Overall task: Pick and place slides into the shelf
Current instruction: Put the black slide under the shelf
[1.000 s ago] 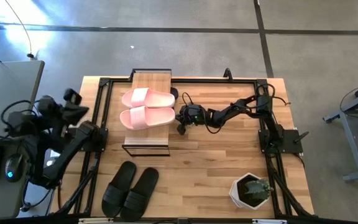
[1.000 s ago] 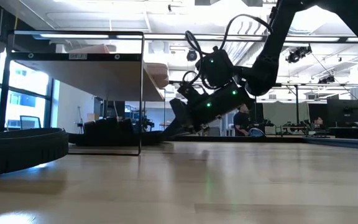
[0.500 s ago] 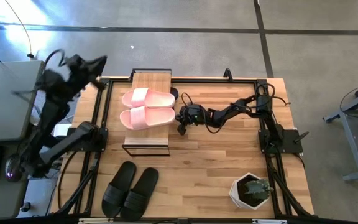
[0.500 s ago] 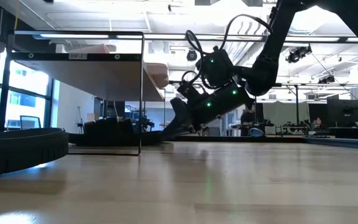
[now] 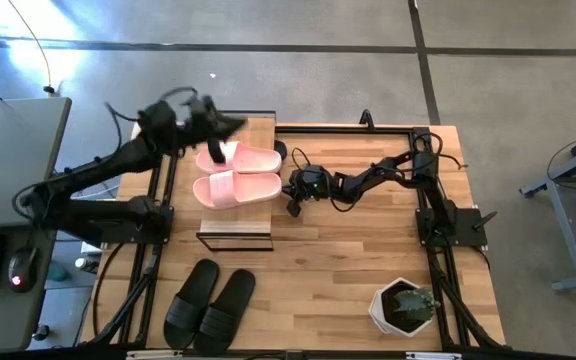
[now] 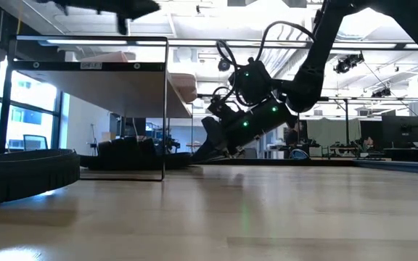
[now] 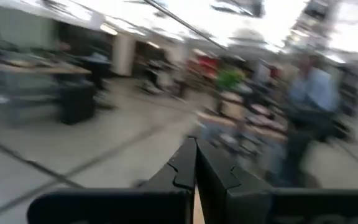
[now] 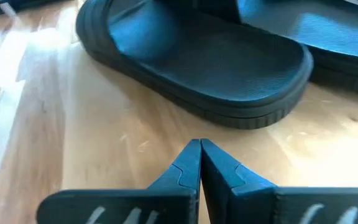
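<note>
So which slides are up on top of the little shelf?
The pale pink pair. They lie side by side on the shelf's wooden top. The black pair at the front sits on the table, and another black slide lies on the table by the right claw.

The right claw (image 8: 199,149) points down at the wooden counter (image 8: 55,137), its two dark fingers (image 8: 182,171) pressed together tip to tip. Just beyond the tips lies a black slide (image 8: 197,62) — sole on the boards, heel end nearest — with a second black slide (image 8: 334,37) just beside it.
</note>
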Controlling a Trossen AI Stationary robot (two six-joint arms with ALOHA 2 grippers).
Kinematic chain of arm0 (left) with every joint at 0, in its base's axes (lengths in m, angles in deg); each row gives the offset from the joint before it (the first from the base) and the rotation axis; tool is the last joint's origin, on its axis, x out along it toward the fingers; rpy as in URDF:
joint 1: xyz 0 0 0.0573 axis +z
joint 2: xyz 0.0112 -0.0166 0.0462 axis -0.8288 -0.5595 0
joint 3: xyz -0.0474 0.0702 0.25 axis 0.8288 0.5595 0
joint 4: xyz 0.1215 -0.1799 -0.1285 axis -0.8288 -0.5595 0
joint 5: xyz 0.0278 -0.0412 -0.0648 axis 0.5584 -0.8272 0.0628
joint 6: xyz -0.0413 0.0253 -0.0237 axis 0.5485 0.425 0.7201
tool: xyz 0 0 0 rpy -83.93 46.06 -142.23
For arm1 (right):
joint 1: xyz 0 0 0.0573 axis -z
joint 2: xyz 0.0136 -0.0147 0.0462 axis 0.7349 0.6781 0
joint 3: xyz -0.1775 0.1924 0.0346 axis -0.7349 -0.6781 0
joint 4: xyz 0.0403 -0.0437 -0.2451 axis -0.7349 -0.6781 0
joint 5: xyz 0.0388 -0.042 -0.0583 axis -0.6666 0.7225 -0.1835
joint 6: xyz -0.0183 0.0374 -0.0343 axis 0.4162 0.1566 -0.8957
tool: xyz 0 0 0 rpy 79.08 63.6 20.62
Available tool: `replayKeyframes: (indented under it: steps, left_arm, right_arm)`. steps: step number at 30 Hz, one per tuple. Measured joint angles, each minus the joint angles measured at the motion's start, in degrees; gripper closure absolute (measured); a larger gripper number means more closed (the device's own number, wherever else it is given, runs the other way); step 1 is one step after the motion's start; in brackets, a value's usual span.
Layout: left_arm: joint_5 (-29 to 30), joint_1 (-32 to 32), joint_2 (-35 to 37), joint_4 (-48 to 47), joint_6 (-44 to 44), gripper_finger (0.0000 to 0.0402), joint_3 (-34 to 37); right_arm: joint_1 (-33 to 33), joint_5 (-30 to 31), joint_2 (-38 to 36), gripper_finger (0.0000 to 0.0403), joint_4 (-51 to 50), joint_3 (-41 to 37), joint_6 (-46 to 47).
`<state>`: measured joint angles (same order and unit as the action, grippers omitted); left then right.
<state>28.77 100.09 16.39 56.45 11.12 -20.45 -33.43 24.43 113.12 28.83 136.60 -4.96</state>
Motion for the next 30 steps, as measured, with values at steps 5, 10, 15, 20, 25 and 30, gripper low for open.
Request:
replayKeyframes:
  steps: [5, 10, 15, 20, 25, 30]
  left_arm:
    - [-2.1, -14.3, 0.2, -7.3, -1.9, 0.0401, -1.1]
    - [-0.4, -31.4, 5.5, -13.5, -6.4, 0.0402, -1.1]
    - [19.1, -52.1, 9.5, -24.9, -9.6, 0.0401, -1.2]
    - [42.7, -72.1, 7.9, -32.5, -8.4, 0.0401, -1.1]
    - [54.4, -86.3, 3.3, -32.2, -8.7, 0.0401, -1.1]
    - [56.7, -93.7, -1.2, -31.6, -8.0, 0.0401, -1.1]
  right_arm:
    - [-0.1, -0.7, 0.0, 0.0403, -0.8, 0.0, -1.0]
    - [-0.1, -2.6, 0.0, 0.0403, -1.2, 0.0, -1.0]
    - [-0.1, -3.8, 0.0, 0.0403, -1.2, 0.0, -1.3]
    - [-0.1, -3.8, 0.0, 0.0403, -1.7, 0.0, -1.3]
    - [-0.1, -3.9, 0.0, 0.0403, -2.9, 0.0, -1.2]
    - [-0.1, -4.1, 0.0, 0.0403, -3.4, 0.0, -1.0]
